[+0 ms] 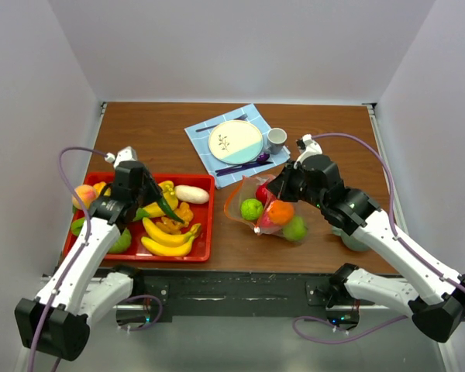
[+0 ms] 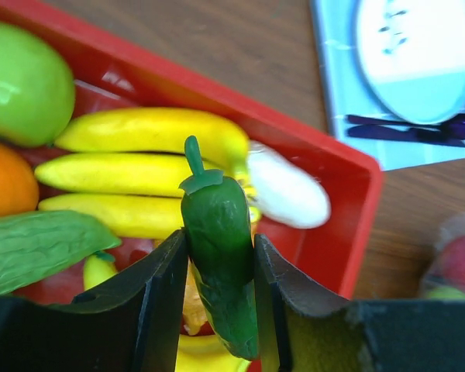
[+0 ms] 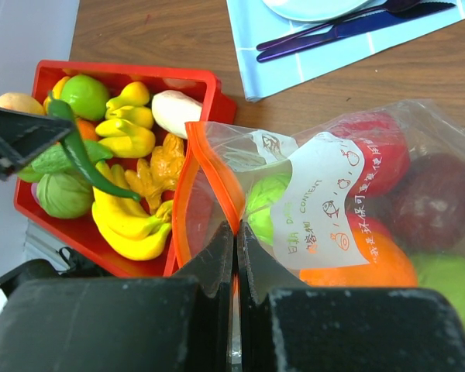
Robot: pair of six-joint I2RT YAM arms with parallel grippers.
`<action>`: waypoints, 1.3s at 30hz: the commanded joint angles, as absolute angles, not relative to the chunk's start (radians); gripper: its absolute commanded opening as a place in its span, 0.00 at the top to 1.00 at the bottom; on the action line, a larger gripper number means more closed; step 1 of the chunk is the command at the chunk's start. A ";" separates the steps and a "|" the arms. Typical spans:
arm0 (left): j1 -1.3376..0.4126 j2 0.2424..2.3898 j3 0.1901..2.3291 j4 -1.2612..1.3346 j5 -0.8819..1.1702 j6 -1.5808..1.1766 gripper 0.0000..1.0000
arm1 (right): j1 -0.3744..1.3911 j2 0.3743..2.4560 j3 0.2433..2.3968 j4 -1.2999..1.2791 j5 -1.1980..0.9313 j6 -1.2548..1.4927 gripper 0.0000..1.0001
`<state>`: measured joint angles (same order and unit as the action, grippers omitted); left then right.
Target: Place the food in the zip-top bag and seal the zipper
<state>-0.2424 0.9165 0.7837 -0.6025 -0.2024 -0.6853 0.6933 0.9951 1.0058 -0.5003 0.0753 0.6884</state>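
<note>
Left gripper [image 2: 221, 242] clamps one green pepper [image 2: 217, 221] over the tray [image 3: 139, 71]. Right gripper [image 3: 235, 232] pinches the zip-top bag [image 3: 318, 201] at its zipper [image 3: 213, 170]. At least five fruits [image 3: 364, 267] inside.

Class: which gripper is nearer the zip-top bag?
Right. The right gripper pinches the zip-top bag at its orange mouth; the left gripper holds a green pepper over the red tray, apart.

red tray [image 1: 211, 225], blue napkin [image 1: 201, 144], plate [image 1: 235, 141], cup [image 1: 276, 139]

Robotics lab test cell, plain white enclosure walls [image 1: 31, 77], wooden table [image 1: 155, 124], two fixed arms [image 1: 85, 260], staged toy food [image 1: 167, 236].
</note>
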 commanded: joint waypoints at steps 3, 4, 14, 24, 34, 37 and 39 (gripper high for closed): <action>-0.235 0.833 0.931 -0.585 -0.065 -0.598 0.85 | 0.696 0.996 1.023 -0.466 0.072 0.683 1.00; -0.235 0.827 0.949 -0.583 -0.049 -0.595 0.85 | 0.695 0.994 1.023 -0.469 0.074 0.681 1.00; -0.339 0.856 1.003 -0.330 0.175 -0.774 0.88 | 0.699 0.996 1.034 -0.465 0.066 0.695 1.00; -0.719 1.054 1.049 -0.150 -0.132 -0.799 0.90 | 0.713 0.989 1.052 -0.489 0.089 0.698 1.00; -0.960 1.192 1.022 -0.020 -0.343 -0.778 0.93 | 0.719 0.982 1.071 -0.505 0.109 0.703 1.00; -1.054 1.209 0.997 0.024 -0.472 -0.761 0.94 | 0.719 0.979 1.088 -0.511 0.123 0.704 1.00; -1.095 1.212 0.963 0.049 -0.526 -0.770 0.94 | 0.719 0.979 1.095 -0.515 0.135 0.703 1.00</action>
<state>-1.0134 1.2095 0.9993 -0.0807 -0.3386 -0.7803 0.7132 0.9947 1.0286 -0.5308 0.0956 0.6956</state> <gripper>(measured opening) 0.411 0.012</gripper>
